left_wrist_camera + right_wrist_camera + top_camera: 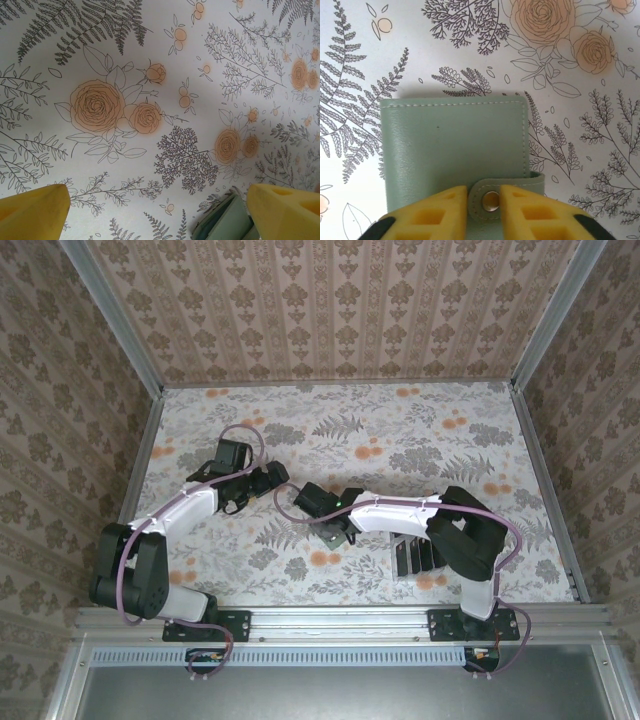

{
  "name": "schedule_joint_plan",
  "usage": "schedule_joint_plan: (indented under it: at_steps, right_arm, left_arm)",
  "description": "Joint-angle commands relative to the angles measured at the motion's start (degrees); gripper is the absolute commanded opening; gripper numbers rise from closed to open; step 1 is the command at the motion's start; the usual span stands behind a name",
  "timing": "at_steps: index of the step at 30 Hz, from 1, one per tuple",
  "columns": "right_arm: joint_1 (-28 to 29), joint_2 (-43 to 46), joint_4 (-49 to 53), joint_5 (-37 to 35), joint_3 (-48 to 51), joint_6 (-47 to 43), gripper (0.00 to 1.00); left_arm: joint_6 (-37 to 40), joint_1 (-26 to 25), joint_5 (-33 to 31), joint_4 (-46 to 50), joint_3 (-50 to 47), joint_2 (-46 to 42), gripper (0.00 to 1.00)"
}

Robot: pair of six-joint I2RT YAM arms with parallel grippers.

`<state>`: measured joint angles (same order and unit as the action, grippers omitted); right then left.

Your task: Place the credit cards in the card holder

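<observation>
The card holder (455, 140), a sage-green folded wallet, lies flat on the flowered table with its snap tab (490, 200) fastened over the right edge. My right gripper (484, 205) has its yellow fingertips closed in on either side of the snap, pinching that tab. In the top view the right gripper (335, 528) is at the table's middle over the card holder (330, 537). My left gripper (157, 215) is wide open just left of it, with a corner of the card holder (225, 225) by its right finger. The black credit cards (415, 552) stand in a rack by the right arm.
The clear slotted rack (400, 575) sits near the front edge, under the right arm's elbow. Patterned walls enclose the table on three sides. Open table surface lies toward the back and far right.
</observation>
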<state>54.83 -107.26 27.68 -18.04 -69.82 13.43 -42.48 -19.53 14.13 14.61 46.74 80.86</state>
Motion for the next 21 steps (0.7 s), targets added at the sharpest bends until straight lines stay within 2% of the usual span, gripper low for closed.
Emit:
schedule_joint_plan:
  at_steps: [1, 6, 14, 15, 17, 18, 21]
  right_arm:
    - [-0.9, -0.5, 1.9, -0.1, 0.4, 0.1, 0.18]
    - [-1.6, 0.5, 2.0, 1.4, 0.6, 0.9, 0.0]
    - [-3.0, 4.1, 0.8, 7.3, 0.5, 7.9, 0.0]
    - [-3.1, 4.4, 0.6, 8.0, 0.4, 9.2, 0.02]
    - [-3.1, 4.9, 0.4, 8.7, -0.1, 11.1, 0.27]
    - [-3.1, 5.2, 0.6, 8.8, -0.4, 11.7, 0.35]
    - [-3.2, 4.9, 2.7, 6.9, -1.6, 12.0, 0.42]
  left_arm:
    - [0.1, -0.2, 0.0, 1.2, 1.0, -0.9, 1.0]
    - [0.1, -0.2, 0.6, 1.2, 1.2, -1.0, 1.0]
    - [-0.7, -0.6, 1.6, 0.7, 0.8, -1.4, 1.0]
    - [-0.7, -0.6, 1.7, 0.6, 0.8, -1.4, 1.0]
    - [-0.7, -0.7, 1.7, 0.5, 0.9, -1.3, 1.0]
    - [-0.5, -0.7, 1.6, 0.6, 1.0, -1.2, 1.0]
    - [-0.4, -0.7, 1.7, 0.6, 1.2, -1.1, 1.0]
